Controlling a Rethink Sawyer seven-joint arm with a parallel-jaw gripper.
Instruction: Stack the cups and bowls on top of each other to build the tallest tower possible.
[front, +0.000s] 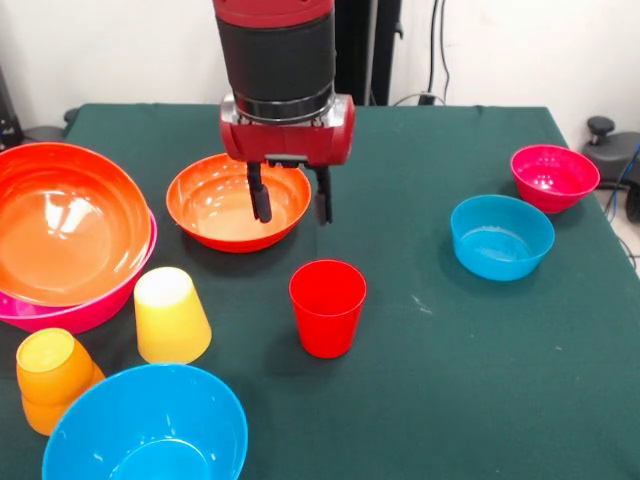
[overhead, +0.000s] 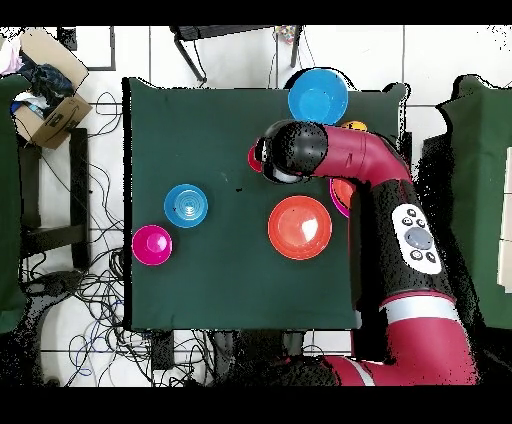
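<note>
Nearest, at the table's front left: a large glossy blue plastic bowl (front: 147, 428), upright, cut by the lower edge. Just left of it, an orange plastic tumbler (front: 52, 378), mouth down, seemingly sitting over a second orange one. Beside these, slightly farther, a yellow plastic tumbler (front: 171, 314), also inverted. Right of that, near the middle of the dark green cloth-covered table (front: 480, 380), a red plastic tumbler (front: 327, 307) standing upright, mouth open, alone.

At the left edge, a wide orange-red plastic bowl (front: 68, 222) nested inside a large pink plastic bowl (front: 60, 310), only the pink rim showing beneath.

Farther back, a second wide orange-red bowl (front: 238, 201) lying upright by itself. Above and just right of its rim, the red and black gripper (front: 291, 194), hanging on the arm, its two dark fingers (front: 260, 196) parted moderately and empty, almost directly over the red tumbler.

To the right, well apart: a small blue plastic bowl (front: 501, 236), and beyond it near the far right corner a small magenta plastic bowl (front: 554, 177), both upright.

No tower beyond the nested pairs.
</note>
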